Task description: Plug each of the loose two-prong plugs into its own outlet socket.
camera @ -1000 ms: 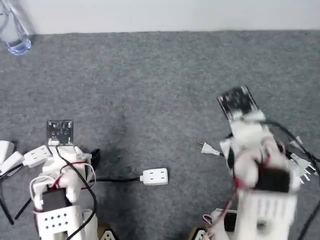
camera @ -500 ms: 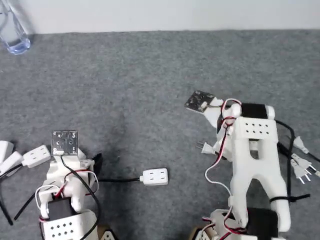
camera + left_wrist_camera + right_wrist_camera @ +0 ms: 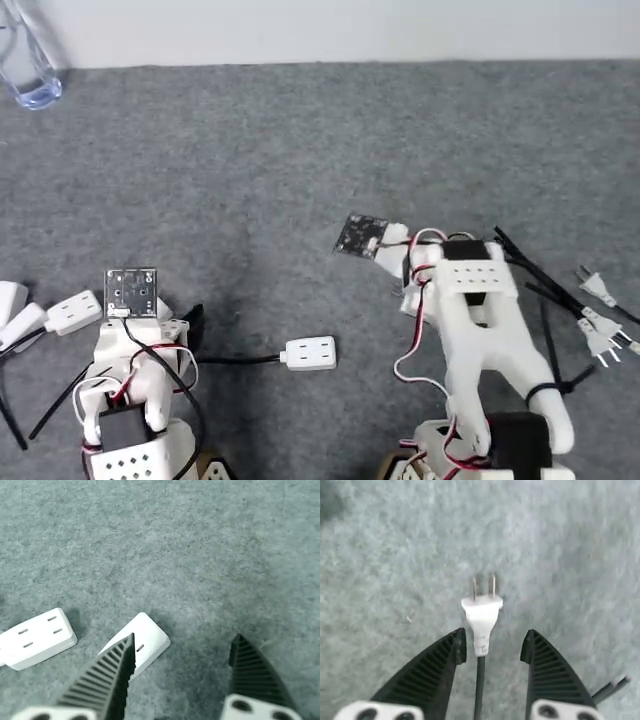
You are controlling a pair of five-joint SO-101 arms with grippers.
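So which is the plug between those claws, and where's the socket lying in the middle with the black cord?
white two-prong plug (image 3: 482, 612), right wrist view, on its white body behind the prongs.
outlet socket (image 3: 310, 352), high view, on its slotted top face.

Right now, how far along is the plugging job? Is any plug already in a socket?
Done: nothing yet; the middle socket shows empty slots, and loose plugs lie beside the right arm. In hand: the right pincer is open astride a white plug, not gripping it. The left pincer is open over another socket. Left: every plug.
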